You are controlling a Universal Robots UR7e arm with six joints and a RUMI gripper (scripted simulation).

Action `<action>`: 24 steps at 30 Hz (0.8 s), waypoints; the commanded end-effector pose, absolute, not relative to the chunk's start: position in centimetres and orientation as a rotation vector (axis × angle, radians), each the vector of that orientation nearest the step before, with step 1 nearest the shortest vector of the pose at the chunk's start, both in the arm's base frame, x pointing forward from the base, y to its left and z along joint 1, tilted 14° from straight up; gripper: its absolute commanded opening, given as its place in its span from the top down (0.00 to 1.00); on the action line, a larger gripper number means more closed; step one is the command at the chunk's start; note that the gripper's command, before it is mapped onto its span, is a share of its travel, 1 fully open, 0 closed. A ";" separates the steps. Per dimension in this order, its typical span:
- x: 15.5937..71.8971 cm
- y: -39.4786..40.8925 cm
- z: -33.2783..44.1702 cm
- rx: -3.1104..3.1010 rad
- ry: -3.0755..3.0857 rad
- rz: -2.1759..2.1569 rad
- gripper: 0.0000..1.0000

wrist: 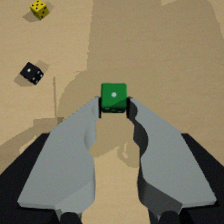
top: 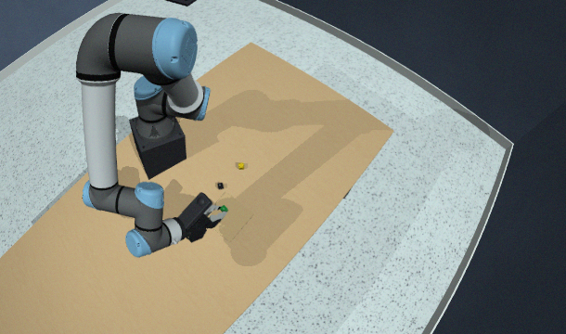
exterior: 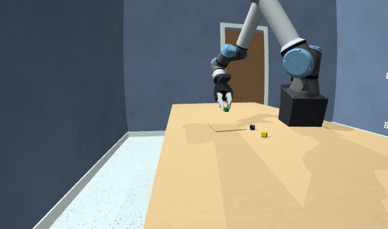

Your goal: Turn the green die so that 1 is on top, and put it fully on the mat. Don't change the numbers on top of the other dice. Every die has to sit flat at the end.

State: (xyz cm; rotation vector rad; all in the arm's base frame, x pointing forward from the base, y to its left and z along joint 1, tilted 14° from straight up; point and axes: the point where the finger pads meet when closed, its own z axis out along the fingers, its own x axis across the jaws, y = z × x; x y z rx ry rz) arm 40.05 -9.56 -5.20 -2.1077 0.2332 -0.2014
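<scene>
The green die (top: 224, 209) (exterior: 226, 109) (wrist: 114, 97) is held in the air between the fingertips. In the wrist view the face with a single white pip points at the camera. My gripper (top: 222, 211) (exterior: 226, 109) (wrist: 113, 98) is shut on it and tilted, above the table near the mat. The thin tan mat (top: 238, 224) (exterior: 229, 128) lies flat, partly in the arm's shadow. The black die (top: 220, 186) (exterior: 252, 127) (wrist: 32, 73) and the yellow die (top: 241, 165) (exterior: 264, 134) (wrist: 39, 9) rest on the table beside the mat.
The wooden table (top: 125, 278) (exterior: 181, 178) carries everything. The black die is the nearer of the two loose dice to the mat, close to its edge. The robot's black base block (top: 164, 155) (exterior: 303, 109) stands behind the dice.
</scene>
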 end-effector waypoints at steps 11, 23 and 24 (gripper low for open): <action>40.1 -9.5 -5.5 -2.108 0.233 -0.202 0.97; 40.2 -9.3 -6.5 -2.108 0.233 -0.202 0.97; 40.2 -9.3 -6.7 -2.108 0.233 -0.202 0.97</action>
